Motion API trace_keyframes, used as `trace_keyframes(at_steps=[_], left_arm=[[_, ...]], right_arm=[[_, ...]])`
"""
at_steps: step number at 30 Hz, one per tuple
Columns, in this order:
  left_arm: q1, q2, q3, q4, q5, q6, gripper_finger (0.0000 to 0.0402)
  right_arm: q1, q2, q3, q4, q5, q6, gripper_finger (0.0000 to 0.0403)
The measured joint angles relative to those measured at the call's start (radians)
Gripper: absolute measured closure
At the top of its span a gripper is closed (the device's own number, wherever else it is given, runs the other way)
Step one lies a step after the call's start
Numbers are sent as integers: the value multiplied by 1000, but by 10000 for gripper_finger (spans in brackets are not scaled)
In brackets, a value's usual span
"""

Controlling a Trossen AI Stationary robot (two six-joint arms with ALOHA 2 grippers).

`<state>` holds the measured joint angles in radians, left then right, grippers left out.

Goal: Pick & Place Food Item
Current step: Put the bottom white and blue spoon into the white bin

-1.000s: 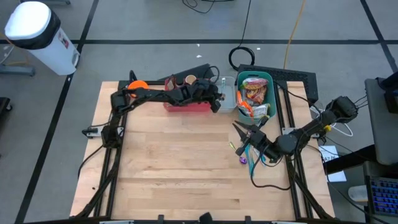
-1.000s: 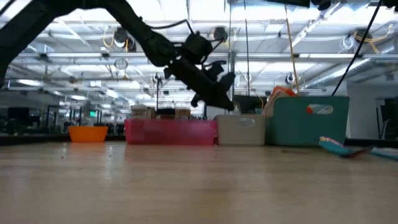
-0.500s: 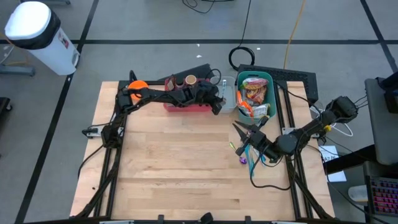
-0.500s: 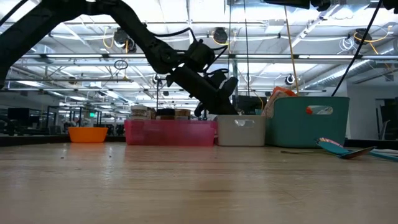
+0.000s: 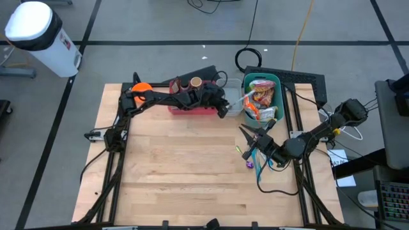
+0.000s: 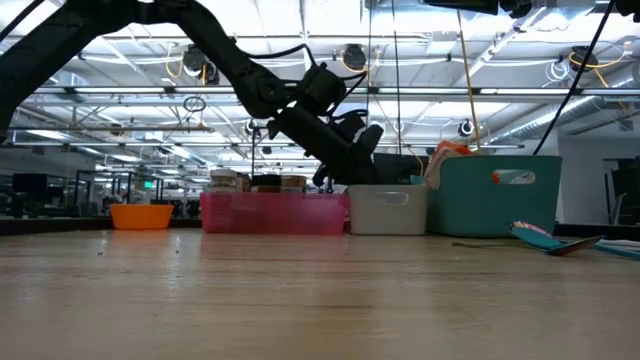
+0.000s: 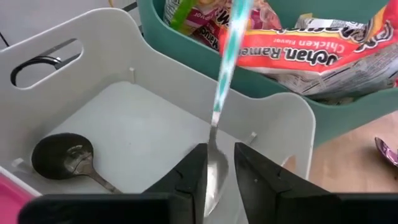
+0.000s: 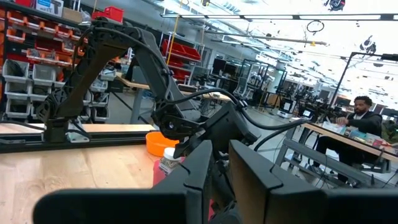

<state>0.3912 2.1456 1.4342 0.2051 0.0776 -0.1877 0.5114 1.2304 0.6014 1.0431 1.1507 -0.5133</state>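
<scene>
From the high view, I am reaching my left gripper (image 5: pixel 223 105) across the back of the wooden tabletop (image 5: pixel 179 166), past the long pink plastic bin (image 5: pixel 192 107), to the small white plastic bin (image 5: pixel 234 101). The teal plastic bin full of food packets (image 5: pixel 261 96) is standing just beside it, on the far side from my left arm. My right gripper (image 5: pixel 250 148) is waiting high over the tabletop in front of the teal bin, near some small utensils; I cannot tell if its jaws are apart or together.

From the low view, my left gripper (image 6: pixel 345 160) is hanging above the rim of the white bin (image 6: pixel 388 208), tilted downward, between the pink bin (image 6: pixel 273 212) and the teal bin (image 6: pixel 496 195).

From the left wrist view, my left jaws are opening around the bowl of a metal spoon with a striped teal and white handle (image 7: pixel 219 118). The long axis of the spoon is running away from my jaws, the handle pointing over the white bin's wall (image 7: pixel 273 115) toward an orange ramen noodle packet (image 7: pixel 311 53) in the teal bin. A black round ladle (image 7: pixel 65 158) is lying on the white bin's floor, beside and below my jaws.

From the right wrist view, my right gripper (image 8: pixel 219 180) is looking toward my left arm.

I think I am releasing the spoon, and the white bin is directly under it.
</scene>
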Motion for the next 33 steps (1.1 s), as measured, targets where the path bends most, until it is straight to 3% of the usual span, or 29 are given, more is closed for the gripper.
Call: trace_keyframes(at_steps=[15,19,24,29,33], left_arm=[[-1,0,0,7,-22,-6,313],[6,0,81,-81,44,-9,306],[9,-3,241,-280,52,58,234],[13,-3,279,-280,45,82,142],[16,15,280,-272,86,42,102]], right_arm=[[0,0,0,0,0,1,358],[0,0,0,0,0,2,358],[0,0,0,0,0,1,358],[-1,0,0,0,0,0,358],[-2,0,0,1,0,-3,358]])
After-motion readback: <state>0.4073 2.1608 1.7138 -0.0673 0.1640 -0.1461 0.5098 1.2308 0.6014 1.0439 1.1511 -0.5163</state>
